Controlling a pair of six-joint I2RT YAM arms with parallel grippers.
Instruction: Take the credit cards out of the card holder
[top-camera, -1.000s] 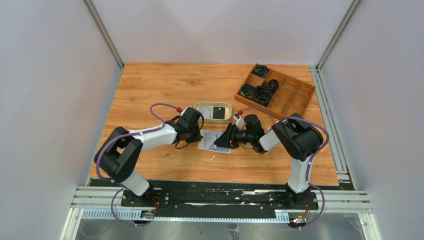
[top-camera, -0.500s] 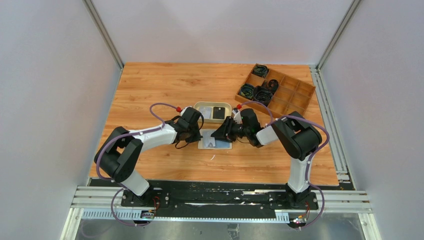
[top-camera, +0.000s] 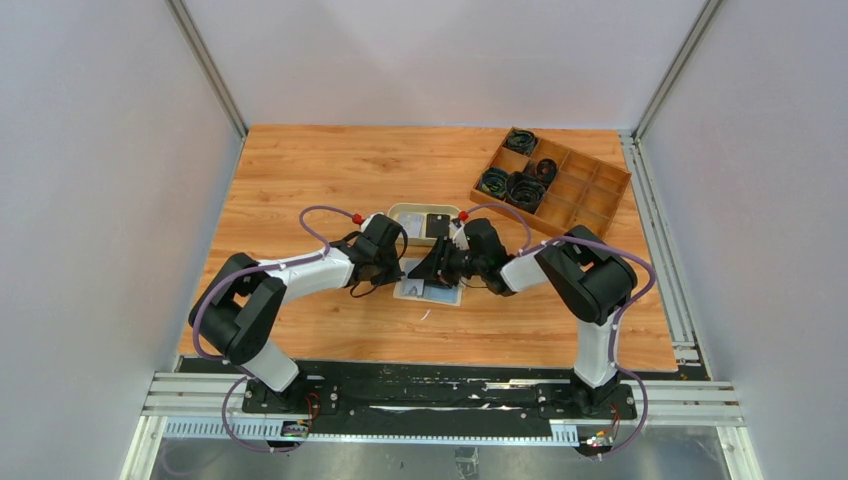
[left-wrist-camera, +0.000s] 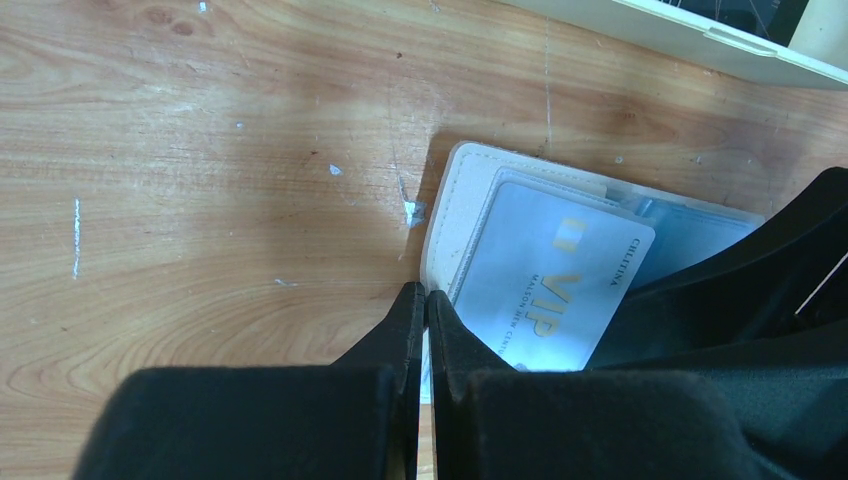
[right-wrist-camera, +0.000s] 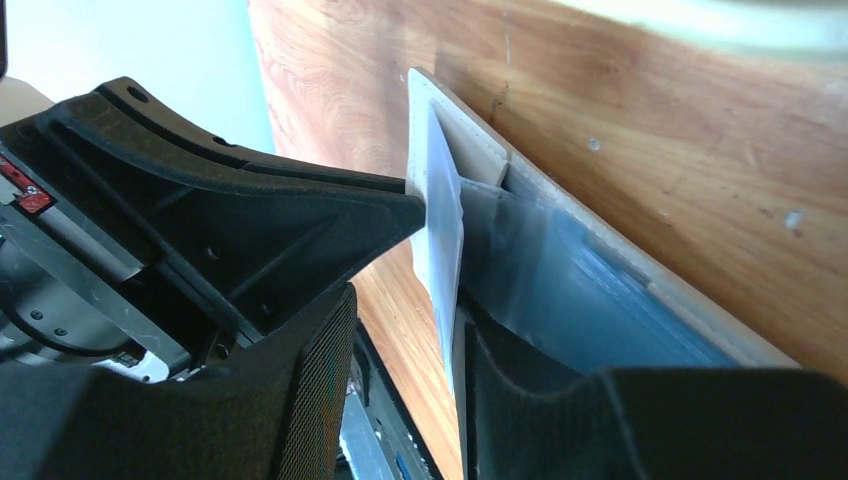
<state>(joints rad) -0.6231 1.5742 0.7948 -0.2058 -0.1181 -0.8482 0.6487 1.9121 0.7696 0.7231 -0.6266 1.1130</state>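
The beige card holder (top-camera: 428, 291) lies open on the table between the two arms. A pale blue VIP credit card (left-wrist-camera: 555, 280) lies on its leaf (left-wrist-camera: 470, 200). My left gripper (left-wrist-camera: 425, 300) is shut, its tips pressing on the card holder's left edge. My right gripper (right-wrist-camera: 400, 330) is open and reaches over the holder from the right. The card (right-wrist-camera: 440, 220) stands edge-on between its fingers, against the right finger (right-wrist-camera: 560, 400). The holder's clear pockets (right-wrist-camera: 580, 280) lie under that finger. In the top view the two grippers (top-camera: 395, 265) (top-camera: 432, 274) nearly meet.
An oval beige dish (top-camera: 425, 222) holding a black item sits just behind the card holder; its rim shows in the left wrist view (left-wrist-camera: 700, 40). A brown wooden compartment tray (top-camera: 590, 185) with black coils stands at the back right.
My right gripper has moved left across the card holder toward the left gripper. The left arm has stayed put.
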